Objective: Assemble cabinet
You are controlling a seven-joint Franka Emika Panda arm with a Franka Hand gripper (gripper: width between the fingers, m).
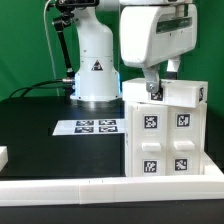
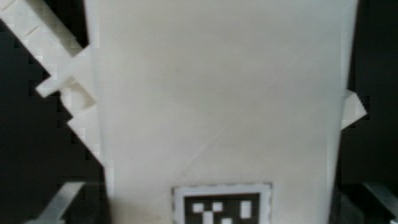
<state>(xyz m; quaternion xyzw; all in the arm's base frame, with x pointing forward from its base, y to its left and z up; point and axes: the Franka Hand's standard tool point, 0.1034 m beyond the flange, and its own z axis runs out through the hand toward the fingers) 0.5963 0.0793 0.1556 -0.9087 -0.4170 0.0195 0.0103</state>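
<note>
Cabinet (image 1: 168, 135): large white box shell standing upright on the black table (image 1: 40, 130), at about 4 o'clock from the exterior view's centre. Two tall fronts face the camera, each with two black-and-white tags.
Loose white box on top of the cabinet, wrist view (image 2: 214, 100): its white face fills most of the frame, with one tag at its 6 o'clock edge.
Gripper (image 1: 153, 90): at the top edge of the cabinet, at 12 o'clock from the upper tag pair. Dark fingers reach down to the shell – they are pinching the loose white box on top of it.
Marker board (image 1: 86, 127): flat white strip of tags lying on the table, at 9 o'clock from the cabinet, just beside it.
Robot pedestal (image 1: 95, 70): white, with a triangle sticker – at 12 o'clock from the marker board.
</note>
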